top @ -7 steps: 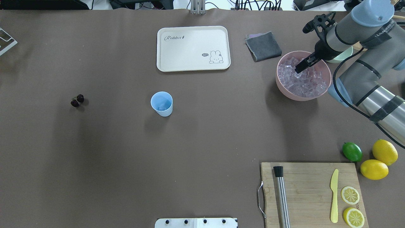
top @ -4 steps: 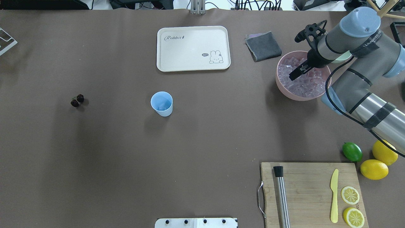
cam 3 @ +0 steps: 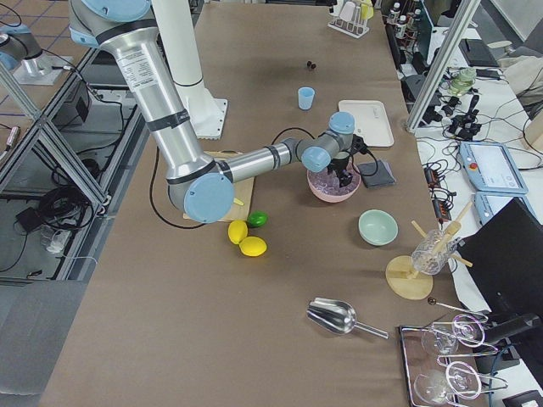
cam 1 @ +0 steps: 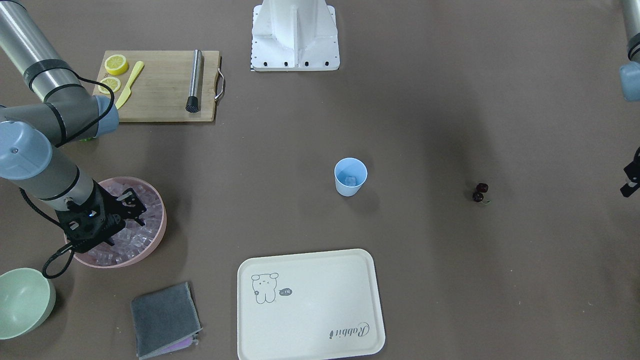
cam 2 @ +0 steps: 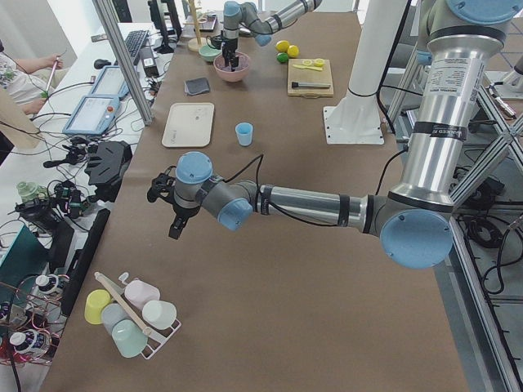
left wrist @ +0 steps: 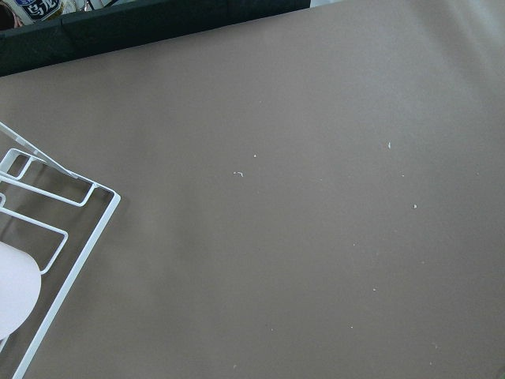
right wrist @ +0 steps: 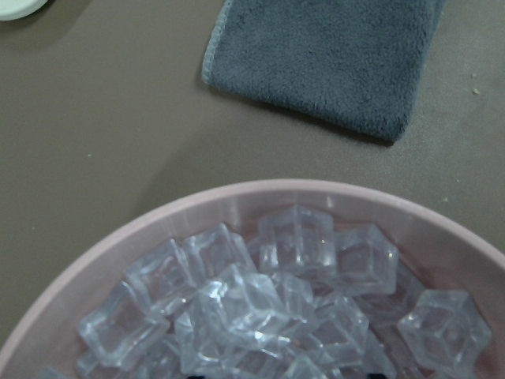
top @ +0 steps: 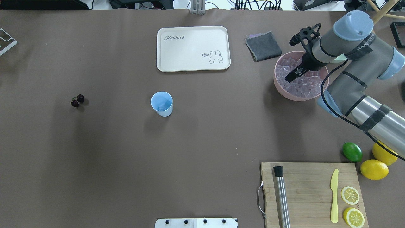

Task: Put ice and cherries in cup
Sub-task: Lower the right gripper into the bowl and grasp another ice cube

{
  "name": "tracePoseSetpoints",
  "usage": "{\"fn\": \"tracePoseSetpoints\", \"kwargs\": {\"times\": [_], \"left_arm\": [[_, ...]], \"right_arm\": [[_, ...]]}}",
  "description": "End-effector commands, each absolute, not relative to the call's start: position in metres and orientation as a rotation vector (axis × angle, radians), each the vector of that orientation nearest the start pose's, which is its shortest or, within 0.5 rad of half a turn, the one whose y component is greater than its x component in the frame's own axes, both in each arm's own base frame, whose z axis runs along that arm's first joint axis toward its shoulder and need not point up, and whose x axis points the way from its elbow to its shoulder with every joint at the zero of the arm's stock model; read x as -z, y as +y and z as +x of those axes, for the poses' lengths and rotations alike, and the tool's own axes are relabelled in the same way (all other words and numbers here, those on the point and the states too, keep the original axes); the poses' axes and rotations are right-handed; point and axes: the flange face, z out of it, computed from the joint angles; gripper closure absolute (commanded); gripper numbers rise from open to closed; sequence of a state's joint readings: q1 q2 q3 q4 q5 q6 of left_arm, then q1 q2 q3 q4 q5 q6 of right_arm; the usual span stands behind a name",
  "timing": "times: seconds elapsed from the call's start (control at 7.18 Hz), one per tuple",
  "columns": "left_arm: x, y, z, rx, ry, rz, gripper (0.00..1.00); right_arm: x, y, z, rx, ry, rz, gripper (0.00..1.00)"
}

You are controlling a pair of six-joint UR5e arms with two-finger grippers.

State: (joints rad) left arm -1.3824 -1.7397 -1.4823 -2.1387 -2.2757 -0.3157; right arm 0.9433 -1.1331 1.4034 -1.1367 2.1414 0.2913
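Right gripper [top: 288, 77], glassy cubed ice [right wrist: 237, 304], pink bowl [right wrist: 260, 192]

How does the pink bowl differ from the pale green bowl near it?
The round pink bowl holds a heap of clear ice cubes; the pale green bowl is empty. The pink bowl looks wider than the green one. The right gripper hangs over the pink bowl, not the green one. Both are round and stand upright.
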Motion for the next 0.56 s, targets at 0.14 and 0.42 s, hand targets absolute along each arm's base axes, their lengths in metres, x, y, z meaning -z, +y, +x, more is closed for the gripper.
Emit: {"fn": "tracePoseSetpoints", "kwargs": {"times": [0.14, 0.42], "left_arm": [[-0.5503, -0.5900, 0.0444, -0.113, 0.812, 0.432, 0.02], [-0.5499, -0.5913, 0.0446, -0.115, 0.810, 0.434, 0.02]], "right_arm": [[-0.4370, -0.6090, -0.3287, 0.465, -0.814, 0.370, 0.92], [-0.4370, -0.6095, -0.3277, 0.462, -0.813, 0.370, 0.92]]}}
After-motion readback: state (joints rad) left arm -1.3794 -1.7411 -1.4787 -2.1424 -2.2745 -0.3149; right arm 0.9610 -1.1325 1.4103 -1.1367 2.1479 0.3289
